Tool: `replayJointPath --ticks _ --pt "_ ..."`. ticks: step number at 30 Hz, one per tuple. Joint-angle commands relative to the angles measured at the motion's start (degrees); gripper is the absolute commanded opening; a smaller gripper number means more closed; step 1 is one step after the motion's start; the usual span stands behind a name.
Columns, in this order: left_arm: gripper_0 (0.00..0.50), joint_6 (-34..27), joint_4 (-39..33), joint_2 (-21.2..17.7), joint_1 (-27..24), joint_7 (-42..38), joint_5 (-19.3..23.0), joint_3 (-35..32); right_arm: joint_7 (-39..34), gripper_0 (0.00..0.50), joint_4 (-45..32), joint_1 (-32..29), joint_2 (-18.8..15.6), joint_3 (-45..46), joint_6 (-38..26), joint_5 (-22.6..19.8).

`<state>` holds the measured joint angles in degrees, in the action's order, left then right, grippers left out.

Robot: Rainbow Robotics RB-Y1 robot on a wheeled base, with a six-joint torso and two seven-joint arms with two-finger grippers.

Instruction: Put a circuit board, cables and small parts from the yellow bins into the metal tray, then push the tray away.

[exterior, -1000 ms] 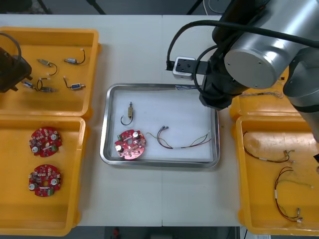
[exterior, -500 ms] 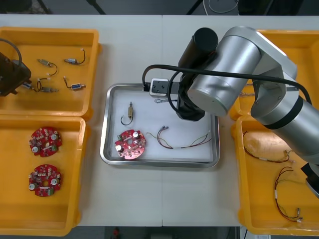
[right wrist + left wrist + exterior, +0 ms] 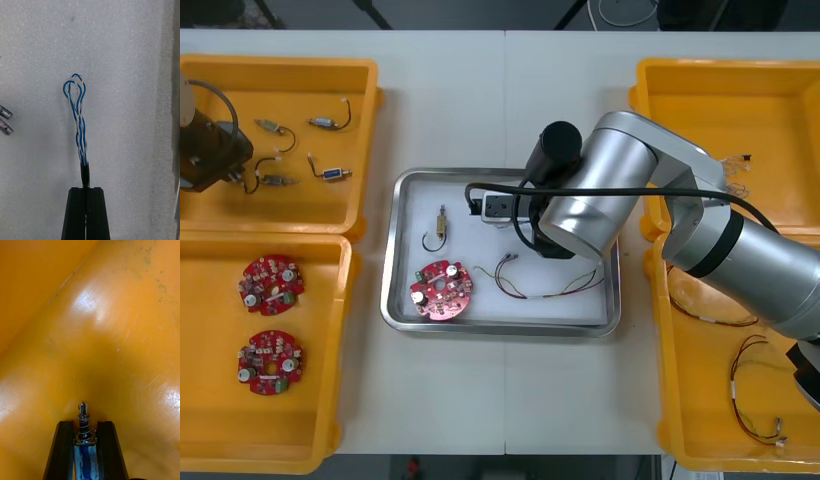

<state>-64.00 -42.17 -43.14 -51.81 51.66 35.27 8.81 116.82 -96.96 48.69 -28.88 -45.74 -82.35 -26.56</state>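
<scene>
In the right wrist view my right gripper (image 3: 86,192) is shut on the black end of a twisted blue and white cable (image 3: 78,112), which hangs over the white tray floor. The front view has the right arm (image 3: 590,205) reaching across the metal tray (image 3: 500,327). A red circuit board (image 3: 442,290), a small metal part (image 3: 438,228) and a red and yellow cable (image 3: 552,290) lie in the tray. My left gripper (image 3: 85,427) is shut on a small metal part (image 3: 83,420) just above the orange bin floor. In the front view the left gripper (image 3: 222,162) is inside the far left bin (image 3: 360,140).
Several small metal parts (image 3: 328,122) lie loose in the far left bin. Two circuit boards (image 3: 272,283) sit in the near left bin. Red and black cables (image 3: 752,400) lie in the near right bin (image 3: 665,400). The far right bin (image 3: 720,100) stands behind it.
The right arm has moved lower over the tray, carrying the blue and white cable. The left gripper has shut on a small metal part.
</scene>
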Motion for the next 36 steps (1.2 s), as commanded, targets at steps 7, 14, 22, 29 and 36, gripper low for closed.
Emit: replayJointPath --ticks 7,14,22,29,36 --pt "0.000 -6.66 -5.90 -0.90 -0.57 1.43 -0.81 -2.84 0.42 0.500 0.63 0.53 0.58 -0.58 1.14 -0.42" --pt "0.000 -17.47 -14.69 -2.92 -0.66 2.57 -2.04 -6.97 -0.46 0.500 -0.60 0.53 0.66 2.85 -0.44 -3.50" --pt "0.000 -28.55 -25.50 -3.97 -0.57 3.89 -2.13 -7.14 -1.25 0.500 -4.29 0.62 1.98 8.47 -7.65 -5.52" --pt "0.000 -35.58 -33.94 -3.97 -0.49 3.72 1.03 -7.06 -3.89 0.500 -8.42 0.53 3.65 15.06 -18.19 -5.61" --pt "0.000 -42.43 -43.52 -2.66 -0.57 3.28 3.84 -7.06 -14.96 0.500 -12.91 0.53 3.74 21.74 -27.65 -5.96"
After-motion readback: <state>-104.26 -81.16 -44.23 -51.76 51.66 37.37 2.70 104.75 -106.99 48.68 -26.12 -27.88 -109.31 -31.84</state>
